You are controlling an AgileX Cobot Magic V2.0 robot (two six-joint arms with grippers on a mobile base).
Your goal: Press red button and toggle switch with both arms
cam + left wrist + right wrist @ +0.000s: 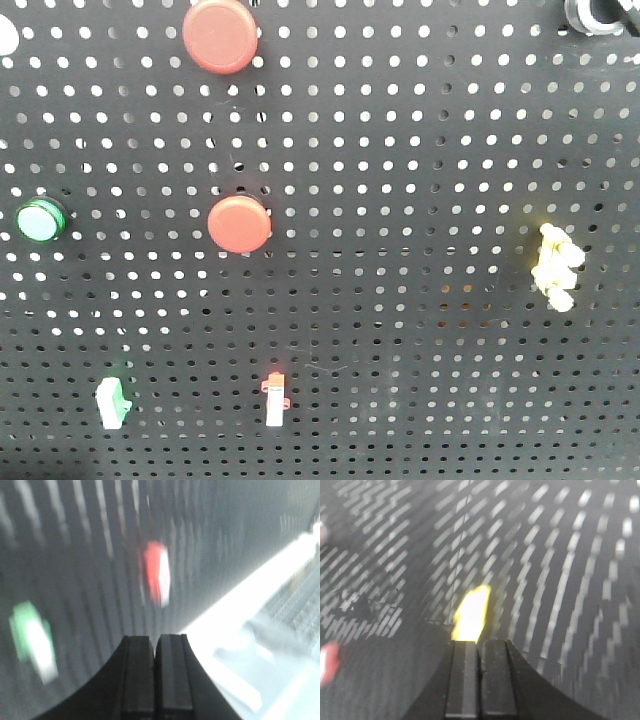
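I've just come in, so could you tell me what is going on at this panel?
Two arms face a black perforated panel. The left arm's fingers, shut and empty, point toward a small red-and-white toggle switch; the right arm's fingers, also shut, sit close to a yellow fitting. The large matte red round button at the top is untouched.

The left gripper is seen with jaws pressed together. Beyond it, on the perforated panel, a blurred red-and-white toggle switch is shown, and a green-and-white switch to the left.
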